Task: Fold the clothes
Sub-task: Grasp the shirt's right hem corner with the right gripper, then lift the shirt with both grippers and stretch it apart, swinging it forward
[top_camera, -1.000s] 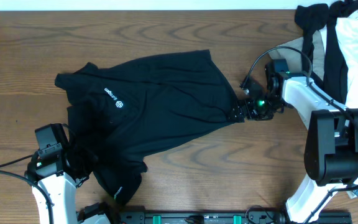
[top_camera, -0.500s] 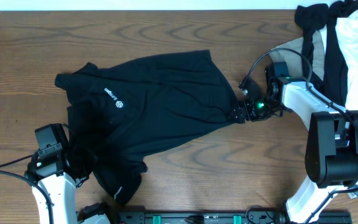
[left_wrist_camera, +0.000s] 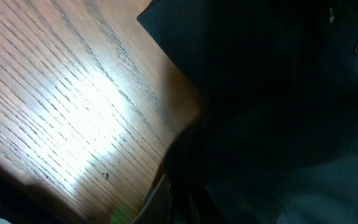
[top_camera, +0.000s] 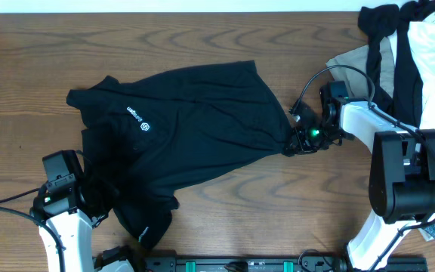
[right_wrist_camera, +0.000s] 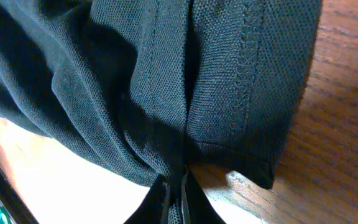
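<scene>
Overhead, a black polo shirt [top_camera: 180, 128] with a small white chest logo [top_camera: 138, 121] is seen spread and rumpled across the left and middle of the wooden worktop [top_camera: 278, 219], its right hem corner bunched and pinched by the right pincer [top_camera: 293, 142], as the right wrist view confirms. The left pincer [top_camera: 97, 202] is sunk in the shirt's lower-left folds, and it is pressed together; black, white and beige garments [top_camera: 421, 45] are heaped at the far right corner.
</scene>
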